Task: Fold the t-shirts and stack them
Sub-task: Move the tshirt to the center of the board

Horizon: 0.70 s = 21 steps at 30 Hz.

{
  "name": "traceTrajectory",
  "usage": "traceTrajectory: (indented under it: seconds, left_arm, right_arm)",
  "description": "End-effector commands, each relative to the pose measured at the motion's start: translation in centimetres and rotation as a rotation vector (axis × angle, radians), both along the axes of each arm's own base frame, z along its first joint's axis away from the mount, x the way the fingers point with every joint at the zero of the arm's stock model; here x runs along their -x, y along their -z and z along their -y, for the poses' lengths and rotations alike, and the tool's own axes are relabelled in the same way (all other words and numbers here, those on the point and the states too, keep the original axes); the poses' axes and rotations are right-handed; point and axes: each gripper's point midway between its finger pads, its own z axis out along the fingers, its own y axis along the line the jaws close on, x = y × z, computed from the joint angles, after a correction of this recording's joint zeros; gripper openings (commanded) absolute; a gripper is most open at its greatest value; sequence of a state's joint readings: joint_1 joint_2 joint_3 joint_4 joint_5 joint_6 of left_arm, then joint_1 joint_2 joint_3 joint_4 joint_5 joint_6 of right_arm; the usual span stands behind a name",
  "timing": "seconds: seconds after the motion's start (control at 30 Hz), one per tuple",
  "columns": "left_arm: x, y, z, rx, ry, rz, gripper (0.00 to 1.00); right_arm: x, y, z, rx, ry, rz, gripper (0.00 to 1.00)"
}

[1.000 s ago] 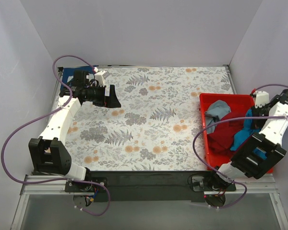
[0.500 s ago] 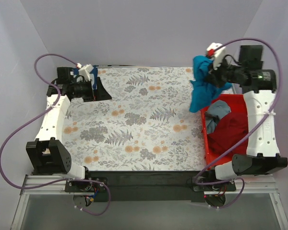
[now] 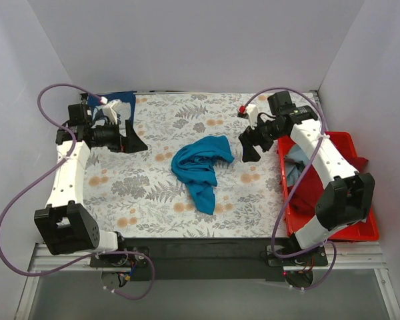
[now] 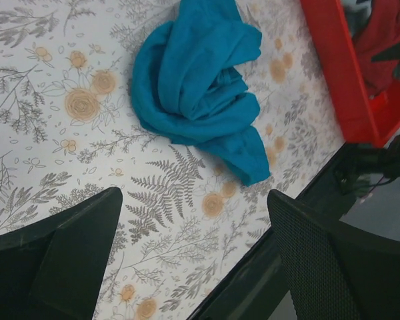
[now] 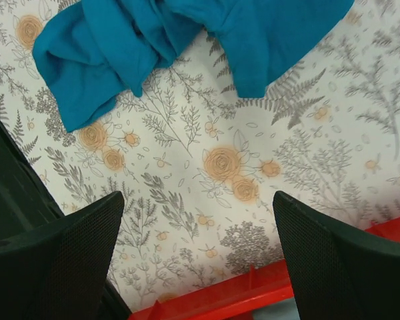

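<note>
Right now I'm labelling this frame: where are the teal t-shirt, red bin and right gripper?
teal t-shirt (image 3: 199, 167): top view, middle of the crumpled cloth.
red bin (image 3: 367, 230): top view, its near right corner.
right gripper (image 3: 245, 149): top view, between its fingertips.

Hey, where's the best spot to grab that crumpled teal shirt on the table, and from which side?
Take the teal shirt by the narrow end that trails nearest the robot: it lies flatter and sticks out from the bunched folds. Come down from above on its right side, probably with the open right hand, which is the closer one.
</note>
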<state>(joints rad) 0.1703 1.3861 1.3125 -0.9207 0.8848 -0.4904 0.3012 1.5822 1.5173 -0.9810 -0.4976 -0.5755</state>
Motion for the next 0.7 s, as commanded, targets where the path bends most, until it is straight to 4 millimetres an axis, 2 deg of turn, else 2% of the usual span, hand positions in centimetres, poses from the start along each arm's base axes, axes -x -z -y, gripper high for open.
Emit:
traceTrajectory:
  seconds: [0.0, 0.07, 0.1, 0.13, 0.2, 0.23, 0.3, 0.37, 0.43, 0.53, 0.57, 0.6, 0.67]
  left_arm:
    - [2.6, 2.6, 1.9, -0.092, 0.169, 0.053, 0.89]
    - [3.4, 4.1, 4.3, -0.145, 0.26, 0.073, 0.84]
    - [4.0, 6.0, 4.6, -0.185, 0.269, 0.041, 0.83]
    - [4.1, 6.5, 6.3, -0.2, 0.316, 0.073, 0.81]
    - [4.3, 7.8, 7.4, -0.206, 0.318, 0.045, 0.77]
    - [4.4, 8.3, 8.3, -0.205, 0.337, 0.048, 0.76]
    - [4.2, 9.6, 9.1, -0.212, 0.341, 0.012, 0.75]
    - [4.6, 10.9, 10.3, -0.207, 0.359, -0.04, 0.75]
    - [6.0, 11.8, 11.8, -0.196, 0.411, -0.079, 0.75]
    - [8.0, 12.9, 13.7, -0.186, 0.462, -0.115, 0.75]
    - [8.6, 13.7, 13.7, -0.201, 0.459, -0.132, 0.75]
    - [8.9, 14.0, 14.7, -0.204, 0.479, -0.12, 0.76]
    - [9.4, 14.7, 15.2, -0.198, 0.457, -0.162, 0.77]
  right_arm:
    - [-0.3, 2.0, -0.6, -0.028, 0.077, -0.028, 0.98]
    - [-1.4, 3.0, -1.1, -0.048, 0.122, -0.044, 0.96]
    - [-1.9, 3.1, -1.4, -0.057, 0.132, -0.046, 0.93]
    - [-2.5, 4.0, -1.8, -0.059, 0.144, -0.067, 0.9]
    - [-3.7, 4.0, -2.5, -0.082, 0.161, -0.081, 0.83]
    - [-4.3, 5.3, -2.8, -0.081, 0.166, -0.121, 0.81]
    - [-4.9, 5.8, -3.5, -0.094, 0.162, -0.148, 0.78]
    - [-5.0, 7.2, -4.2, -0.102, 0.138, -0.182, 0.77]
    - [-5.3, 8.1, -4.9, -0.089, 0.114, -0.165, 0.75]
    - [-5.8, 8.8, -5.9, -0.061, 0.091, -0.112, 0.74]
    - [-5.9, 9.0, -6.1, -0.053, 0.087, -0.1, 0.74]
    - [-5.9, 9.2, -6.6, -0.046, 0.074, -0.088, 0.74]
    - [-6.2, 9.7, -6.8, -0.026, 0.064, -0.069, 0.72]
